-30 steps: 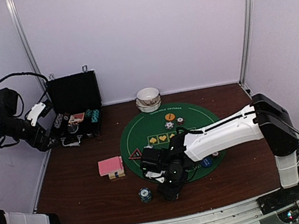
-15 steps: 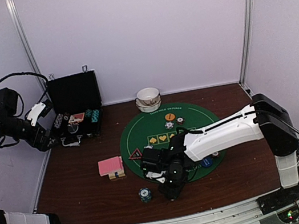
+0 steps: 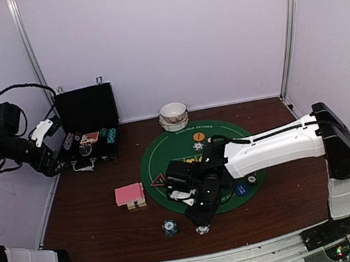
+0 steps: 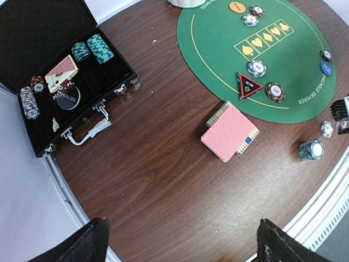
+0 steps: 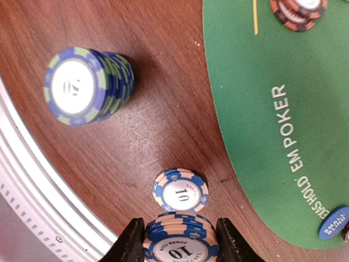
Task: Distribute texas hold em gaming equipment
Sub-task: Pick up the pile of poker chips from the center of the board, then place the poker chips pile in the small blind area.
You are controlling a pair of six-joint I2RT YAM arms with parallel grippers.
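My right gripper [image 5: 180, 240] is shut on a short stack of white-and-blue "10" poker chips [image 5: 181, 246], held just above the wood near the table's front edge. One more "10" chip [image 5: 180, 190] lies flat on the table right beyond the held stack, also seen from above [image 3: 203, 229]. A teal chip stack [image 5: 84, 86] stands to its left [image 3: 170, 227]. Pink-backed cards [image 3: 129, 193] lie left of the green mat [image 3: 159, 154], beside the red-rimmed triangle marker [image 3: 158, 180]. High at the left, my left gripper [image 4: 182, 245] is open and holds nothing.
An open black case [image 3: 88, 119] with more chips and cards sits at the back left. White bowls [image 3: 173, 114] stand behind the mat. An orange disc [image 3: 198, 136], a blue disc [image 3: 241, 190] and a few chips lie on the mat. The metal table rim [image 5: 32, 191] runs close by.
The right gripper's jaws closed on the chip stack and it rose and drew back from the front edge, leaving one "10" chip on the wood. The left arm has not moved.
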